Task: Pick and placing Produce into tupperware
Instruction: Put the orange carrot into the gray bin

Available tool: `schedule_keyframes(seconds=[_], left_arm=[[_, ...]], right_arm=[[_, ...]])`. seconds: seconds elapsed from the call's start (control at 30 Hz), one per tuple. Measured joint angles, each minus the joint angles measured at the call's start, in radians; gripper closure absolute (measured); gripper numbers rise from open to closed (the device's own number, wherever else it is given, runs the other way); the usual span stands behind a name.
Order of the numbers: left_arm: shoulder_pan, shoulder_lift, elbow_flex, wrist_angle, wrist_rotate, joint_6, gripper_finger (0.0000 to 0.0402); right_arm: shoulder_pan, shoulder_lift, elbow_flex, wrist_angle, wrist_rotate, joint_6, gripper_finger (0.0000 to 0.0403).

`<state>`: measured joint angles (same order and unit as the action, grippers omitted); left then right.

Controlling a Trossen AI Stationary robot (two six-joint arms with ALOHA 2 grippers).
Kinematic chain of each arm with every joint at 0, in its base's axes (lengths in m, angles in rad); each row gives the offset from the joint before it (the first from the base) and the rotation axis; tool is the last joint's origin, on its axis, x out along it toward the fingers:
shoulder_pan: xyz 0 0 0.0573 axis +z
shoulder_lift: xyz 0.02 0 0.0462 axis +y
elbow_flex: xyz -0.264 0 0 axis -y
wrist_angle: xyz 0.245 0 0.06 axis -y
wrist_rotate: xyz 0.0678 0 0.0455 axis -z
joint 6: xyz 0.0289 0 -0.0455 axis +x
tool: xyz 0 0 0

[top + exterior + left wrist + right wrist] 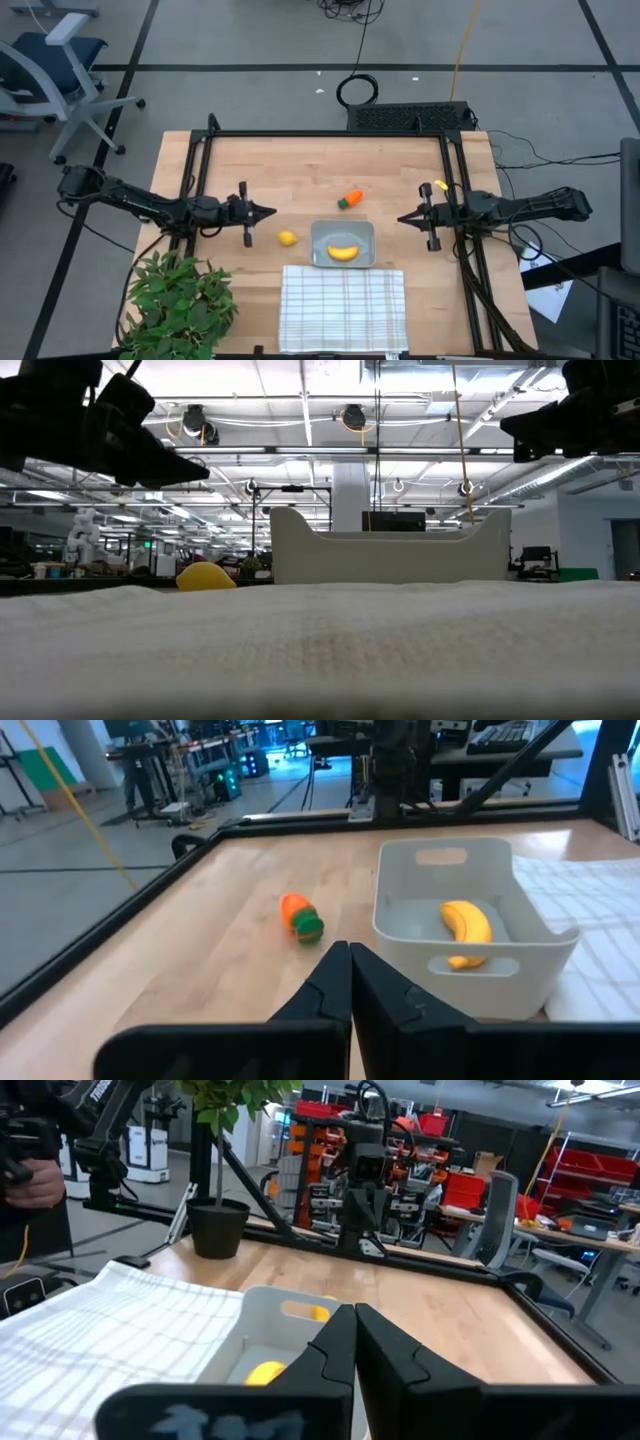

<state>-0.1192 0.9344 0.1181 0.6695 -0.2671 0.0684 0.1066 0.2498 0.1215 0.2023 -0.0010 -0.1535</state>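
The grey tupperware (343, 243) sits mid-table with the yellow banana (343, 252) lying inside it; the left wrist view shows the banana (466, 926) on the tub's floor. The round yellow fruit (287, 238) rests on the wood to the tub's left. The orange carrot (350, 199) with its green top lies on the table beyond the tub. My left gripper (272, 212) hovers shut above the table, left of the tub. My right gripper (402, 217) hovers shut to the tub's right. Neither holds anything.
A white checked cloth (343, 308) lies along the near edge, in front of the tub. A leafy green plant (178, 303) stands at the near left corner. A small yellow piece (440, 186) sits by the right frame rail. Bare wood lies toward the far edge.
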Motion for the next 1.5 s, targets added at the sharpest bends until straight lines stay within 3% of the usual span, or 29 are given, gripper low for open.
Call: schedule_keyframes(seconds=[0.1, 0.27, 0.5, 0.63, 0.8, 1.1, 1.5], left_arm=[[0.000, 0.000, 0.000, -0.007, 0.000, 0.034, 0.0398], [0.002, 0.000, 0.000, -0.014, -0.004, 0.156, 0.0387], [0.001, 0.000, 0.000, -0.012, -0.005, 0.185, 0.0385], [0.002, 0.000, 0.000, -0.008, -0.022, 0.201, 0.0397], [0.026, 0.000, 0.000, -0.006, -0.067, 0.218, 0.0392], [0.097, 0.000, 0.000, -0.006, -0.074, 0.226, 0.0377], [0.108, 0.000, 0.000, -0.023, -0.074, 0.225, 0.0376]], right_arm=[[0.000, 0.008, -0.021, 0.011, 0.010, -0.033, 0.0403], [-0.013, 0.029, -0.055, 0.047, 0.148, -0.050, 0.0403], [-0.069, 0.086, -0.053, 0.095, 0.188, -0.025, 0.0403], [-0.149, 0.162, 0.014, 0.045, 0.195, -0.002, 0.0403], [-0.280, 0.308, 0.163, -0.108, 0.080, 0.017, 0.0403], [-0.486, 0.599, 0.388, -0.173, -0.179, 0.008, 0.0403], [-0.713, 0.843, 0.593, -0.199, -0.542, -0.063, 0.0403]])
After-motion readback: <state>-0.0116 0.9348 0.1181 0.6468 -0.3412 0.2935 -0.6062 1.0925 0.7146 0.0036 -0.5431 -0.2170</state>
